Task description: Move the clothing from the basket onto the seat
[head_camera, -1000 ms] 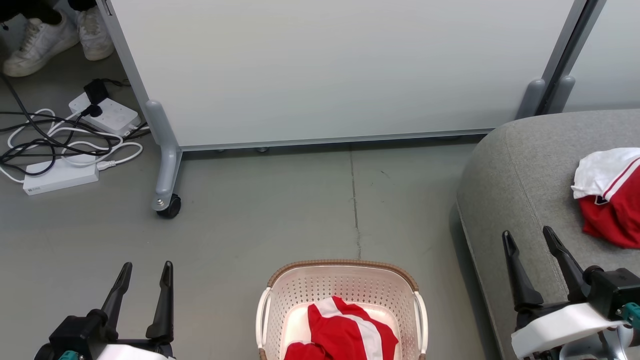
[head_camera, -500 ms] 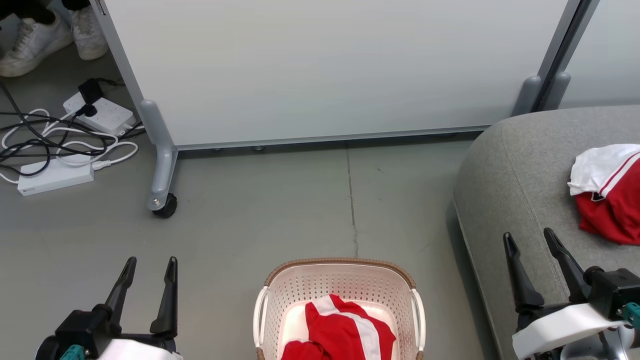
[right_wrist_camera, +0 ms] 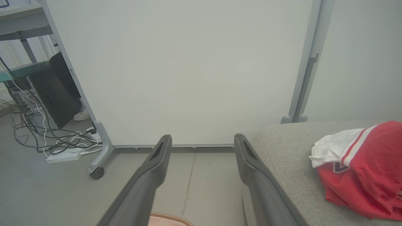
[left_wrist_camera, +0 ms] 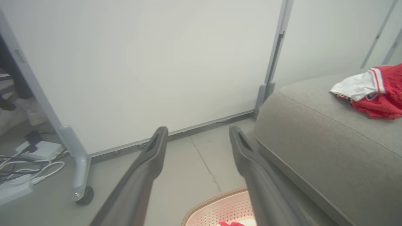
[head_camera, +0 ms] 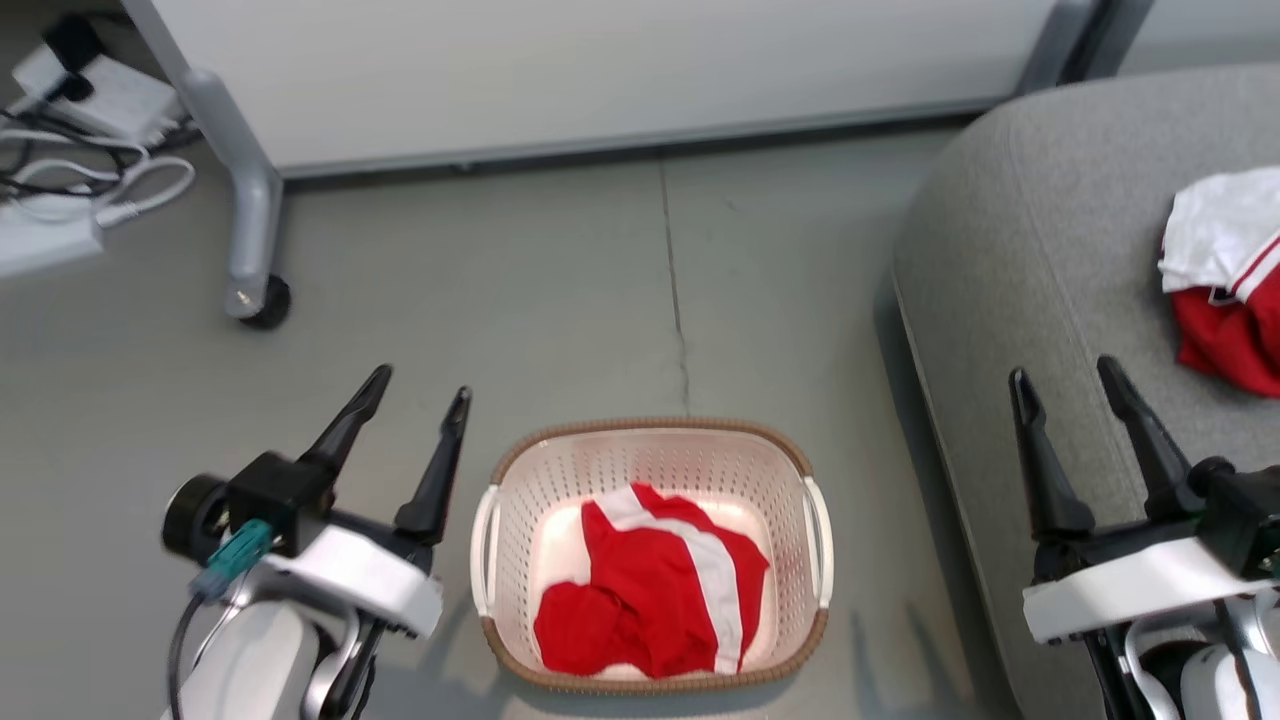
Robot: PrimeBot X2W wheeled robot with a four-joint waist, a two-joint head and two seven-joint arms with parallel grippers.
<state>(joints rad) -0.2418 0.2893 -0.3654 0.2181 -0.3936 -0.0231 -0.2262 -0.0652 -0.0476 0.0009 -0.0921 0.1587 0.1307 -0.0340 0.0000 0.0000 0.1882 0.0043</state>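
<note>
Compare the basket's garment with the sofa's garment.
The basket garment lies in the white basket on the floor; the sofa garment rests on the grey sofa. The basket garment shows mostly red with a white stripe; the sofa garment shows a large white panel. Both are crumpled, red and white.

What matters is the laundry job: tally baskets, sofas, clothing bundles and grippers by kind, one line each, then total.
Small white perforated plastic basket with brown rim: 1
Large grey fabric sofa: 1
Red soft clothing with white stripes: 2, bundle in the basket, bundle on the sofa
Dark two-fingered grippers, jaws open: 2, left gripper, right gripper
Total: 6
</note>
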